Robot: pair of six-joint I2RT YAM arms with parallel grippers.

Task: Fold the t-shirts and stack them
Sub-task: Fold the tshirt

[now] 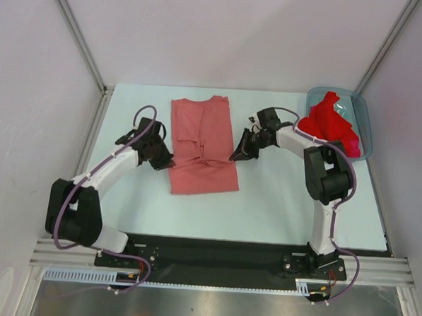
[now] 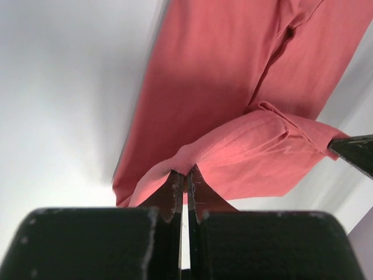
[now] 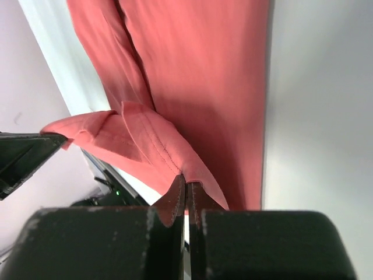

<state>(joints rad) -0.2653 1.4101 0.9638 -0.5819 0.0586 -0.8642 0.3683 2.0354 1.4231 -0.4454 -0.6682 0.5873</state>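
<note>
One pale table point(image 1: 265, 203) carries the salmon t-shirt point(image 1: 201, 140), part-folded at its middle. Far right, the bin point(image 1: 365, 127) holds heaped red t-shirts point(image 1: 330, 122), just behind the right arm point(image 1: 323, 174). The left gripper point(image 1: 165, 159) and right gripper point(image 1: 238, 151) each clamp an opposite edge of the salmon t-shirt.

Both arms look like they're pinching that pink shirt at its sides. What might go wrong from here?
1. The left gripper and right gripper each pinch only a thin edge of the pink t-shirt; one edge may slip out, leaving the fold lopsided.
2. If the arms move unevenly, the cloth, already bunched across its middle, may fold crooked.
3. The right arm reaches close beside the bin of red t-shirts and might nudge it.
</note>
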